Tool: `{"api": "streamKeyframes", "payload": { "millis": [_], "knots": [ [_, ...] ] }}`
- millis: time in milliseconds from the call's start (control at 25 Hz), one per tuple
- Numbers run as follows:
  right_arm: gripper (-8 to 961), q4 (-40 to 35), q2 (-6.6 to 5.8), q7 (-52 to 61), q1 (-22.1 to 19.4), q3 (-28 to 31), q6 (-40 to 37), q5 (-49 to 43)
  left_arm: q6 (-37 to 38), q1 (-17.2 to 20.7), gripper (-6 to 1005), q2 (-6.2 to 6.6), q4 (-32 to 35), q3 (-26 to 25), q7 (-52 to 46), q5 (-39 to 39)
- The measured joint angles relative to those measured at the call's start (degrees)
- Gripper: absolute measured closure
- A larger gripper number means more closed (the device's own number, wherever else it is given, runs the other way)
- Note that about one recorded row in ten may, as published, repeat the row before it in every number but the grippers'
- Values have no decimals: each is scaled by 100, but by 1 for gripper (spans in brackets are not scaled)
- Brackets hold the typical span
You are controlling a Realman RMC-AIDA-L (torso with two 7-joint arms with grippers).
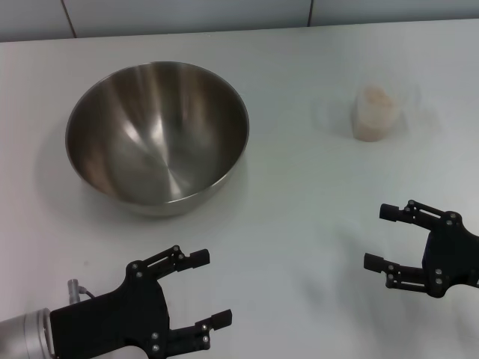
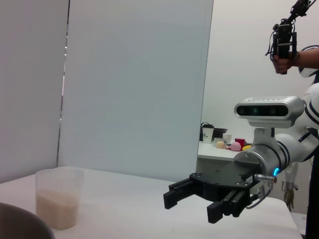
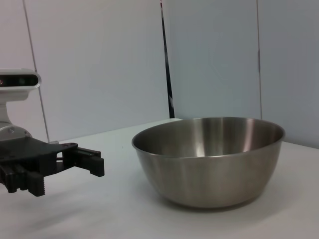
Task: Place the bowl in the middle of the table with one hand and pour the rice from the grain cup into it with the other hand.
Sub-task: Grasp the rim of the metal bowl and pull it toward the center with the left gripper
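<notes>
The steel bowl (image 1: 157, 134) stands upright and empty on the white table (image 1: 299, 224), left of the middle and toward the back. The clear grain cup (image 1: 374, 114) stands at the back right, partly filled with rice (image 1: 376, 96). My left gripper (image 1: 211, 289) is open and empty near the front left, in front of the bowl and apart from it. My right gripper (image 1: 380, 237) is open and empty at the front right, in front of the cup. The left wrist view shows the cup (image 2: 59, 196), the rice (image 2: 57, 209) and the right gripper (image 2: 193, 205). The right wrist view shows the bowl (image 3: 209, 159) and the left gripper (image 3: 67, 178).
Grey wall panels (image 1: 187, 15) run along the table's far edge. White table surface lies between the bowl and the cup. In the left wrist view a person (image 2: 299, 45) stands behind the robot, and a side table with small objects (image 2: 224, 144) is in the background.
</notes>
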Motion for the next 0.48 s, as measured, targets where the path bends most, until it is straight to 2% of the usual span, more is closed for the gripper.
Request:
{"api": "streamKeyframes", "payload": {
  "millis": [480],
  "knots": [
    [125,9,0,-10,-1,0,13,0,8,0,225,0,0,0,0,0]
  ]
}}
